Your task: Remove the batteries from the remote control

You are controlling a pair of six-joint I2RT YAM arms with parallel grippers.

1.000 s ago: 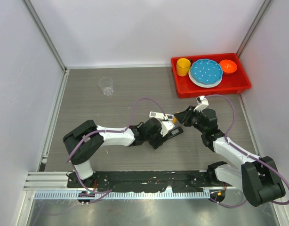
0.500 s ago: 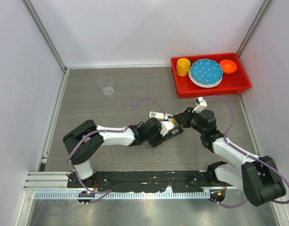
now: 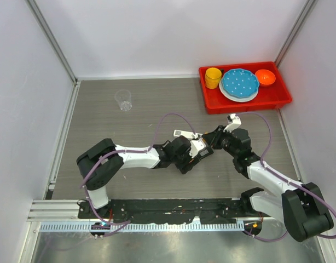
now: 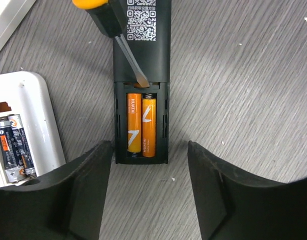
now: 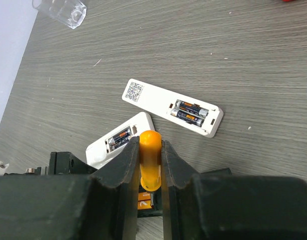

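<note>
The right pincer (image 5: 150,165) clamps the screwdriver (image 4: 107,19), tip at the end of the batteries (image 4: 141,131) to pry them out, while the left pincer (image 4: 149,165) gapes astride the remote (image 4: 149,56), likely to steady it

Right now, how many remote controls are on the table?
3. A black plastic remote holding two orange batteries, in the left wrist view; a rounded white remote right beside it; a flat white remote with a QR code, farther from the arms. None look hidden.
</note>
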